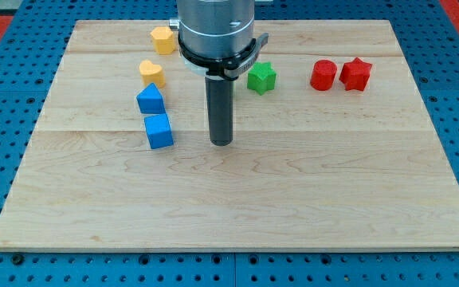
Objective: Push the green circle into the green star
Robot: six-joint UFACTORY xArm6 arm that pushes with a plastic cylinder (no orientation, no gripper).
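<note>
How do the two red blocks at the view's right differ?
The red cylinder block has a round top; the red star block has pointed arms. The cylinder lies nearer the green star block; the star lies farther right. Both are red, similar in size, side by side.

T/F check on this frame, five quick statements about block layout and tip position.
1. My tip touches the green star. False: it stands apart, below and to the view's left.
2. The two red blocks sit side by side. True.
3. A green circle is plainly visible. False: none shows.
4. The two blue blocks lie at the tip's view-left. True.
5. Two yellow blocks lie at the view's bottom. False: upper left.
</note>
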